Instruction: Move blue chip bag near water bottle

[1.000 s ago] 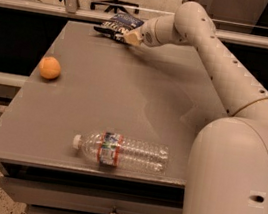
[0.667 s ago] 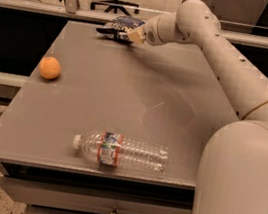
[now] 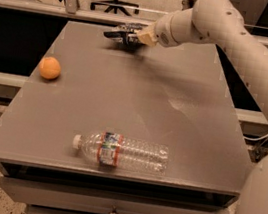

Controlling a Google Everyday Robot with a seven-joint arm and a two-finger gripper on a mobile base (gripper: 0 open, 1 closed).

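Note:
The blue chip bag is at the far edge of the grey table, dark and crinkly, tilted with its left end just above the surface. My gripper reaches in from the right and is shut on the bag's right end. The wrist hides part of the bag. The water bottle lies on its side near the table's front edge, with its white cap pointing left and its label band near the cap end. It is far from the bag.
An orange ball sits near the table's left edge. My arm spans the far right side above the table. Office chairs and a rail stand behind the table. Drawers are below the front edge.
My gripper has closed in on the bag at the far edge. The bag has shifted slightly and tipped up off the table. The bottle and ball have not moved.

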